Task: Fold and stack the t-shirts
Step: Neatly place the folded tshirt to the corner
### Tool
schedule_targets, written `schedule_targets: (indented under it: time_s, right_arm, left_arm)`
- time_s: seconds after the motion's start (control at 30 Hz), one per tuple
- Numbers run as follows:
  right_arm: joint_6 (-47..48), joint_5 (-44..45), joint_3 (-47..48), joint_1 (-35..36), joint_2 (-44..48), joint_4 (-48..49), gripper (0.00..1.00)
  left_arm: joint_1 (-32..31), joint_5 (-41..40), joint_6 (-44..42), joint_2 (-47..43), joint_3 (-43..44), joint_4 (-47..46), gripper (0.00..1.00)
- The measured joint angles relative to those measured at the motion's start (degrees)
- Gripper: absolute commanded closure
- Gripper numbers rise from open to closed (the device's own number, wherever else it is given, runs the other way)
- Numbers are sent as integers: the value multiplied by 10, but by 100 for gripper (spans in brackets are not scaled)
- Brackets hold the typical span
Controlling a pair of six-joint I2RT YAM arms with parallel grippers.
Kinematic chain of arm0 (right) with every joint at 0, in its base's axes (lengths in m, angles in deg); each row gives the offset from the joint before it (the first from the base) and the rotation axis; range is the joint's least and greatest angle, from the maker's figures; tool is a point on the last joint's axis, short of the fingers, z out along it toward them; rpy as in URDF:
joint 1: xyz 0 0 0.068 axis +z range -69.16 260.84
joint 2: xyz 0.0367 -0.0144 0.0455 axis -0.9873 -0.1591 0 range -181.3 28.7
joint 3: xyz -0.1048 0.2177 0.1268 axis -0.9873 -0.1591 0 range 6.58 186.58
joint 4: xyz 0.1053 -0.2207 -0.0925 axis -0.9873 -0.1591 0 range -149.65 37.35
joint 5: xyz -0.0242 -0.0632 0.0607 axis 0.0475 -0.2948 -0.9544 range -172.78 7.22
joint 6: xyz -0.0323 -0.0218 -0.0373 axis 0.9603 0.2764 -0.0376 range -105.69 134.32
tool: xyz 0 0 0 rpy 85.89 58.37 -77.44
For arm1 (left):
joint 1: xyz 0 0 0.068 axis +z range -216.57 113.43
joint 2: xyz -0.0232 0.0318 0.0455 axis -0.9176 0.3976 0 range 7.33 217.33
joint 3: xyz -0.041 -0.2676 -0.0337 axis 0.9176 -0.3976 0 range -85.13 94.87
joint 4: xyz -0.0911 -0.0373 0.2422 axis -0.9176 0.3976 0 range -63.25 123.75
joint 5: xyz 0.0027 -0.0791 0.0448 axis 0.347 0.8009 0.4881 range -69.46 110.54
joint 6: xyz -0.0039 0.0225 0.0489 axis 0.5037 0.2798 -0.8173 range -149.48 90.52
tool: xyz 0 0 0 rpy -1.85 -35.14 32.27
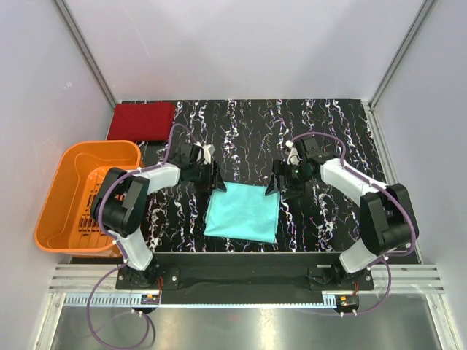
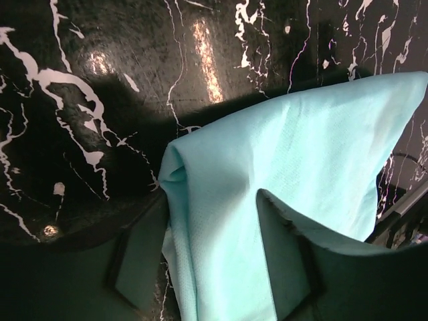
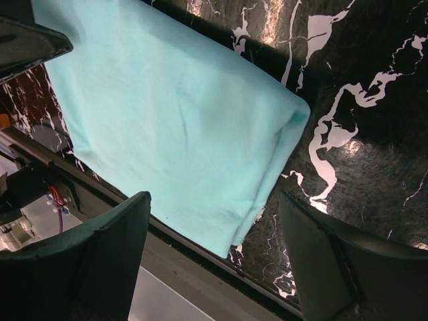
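Two robot arms poised over the far corners of a folded teal t-shirt; a folded red one lay far off to the left.

At far left sat an orange basket (image 1: 52, 197). Just beyond it, the dark red t-shirt (image 1: 142, 121) lay folded in the black table's (image 1: 328, 138) far left corner. The left gripper (image 1: 214, 181) stood with jaws apart, straddling the light teal t-shirt's (image 1: 242, 213) far left corner, the cloth not visibly pinched. That shirt lay almost square, reaching from both grippers toward the near edge. The right gripper (image 1: 281, 182) hung wide and empty above its far right corner. I judged the left arm nearer the red shirt, so stacking meant carrying away and leftward.
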Motion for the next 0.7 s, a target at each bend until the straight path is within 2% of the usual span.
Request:
schedule_targets:
  time_s: [0.07, 0.13, 0.17, 0.2, 0.4, 0.6, 0.63, 0.67, 0.7]
  right_arm:
    - [0, -4, -2, 0, 6, 1, 16]
    - [-1, -8, -2, 0, 11, 2, 16]
    - [-2, -10, -2, 0, 14, 2, 16]
    - [-2, -13, -2, 0, 16, 2, 16]
    - [-16, -29, -24, 0, 34, 16, 16]
    - [-24, -35, -53, 0, 66, 16, 16]
    - [-26, -39, -57, 0, 70, 16, 13]
    - [-28, -42, -59, 0, 72, 16, 1]
    - [-32, -44, -61, 0, 73, 17, 0]
  left_arm:
    - [-2, 2, 6, 0, -9, -11, 63]
    - [-2, 3, 11, 1, -20, -18, 78]
    - [-2, 4, 15, 1, -27, -21, 92]
    - [-3, 7, 19, 1, -33, -26, 98]
    - [-3, 4, 21, -8, -37, -38, 100]
    - [-2, -57, -13, -80, -2, 13, 100]
    - [0, -71, -24, -88, 17, 25, 100]
    - [2, -85, -36, -94, 38, 33, 100]
    - [6, -99, -51, -96, 59, 38, 100]
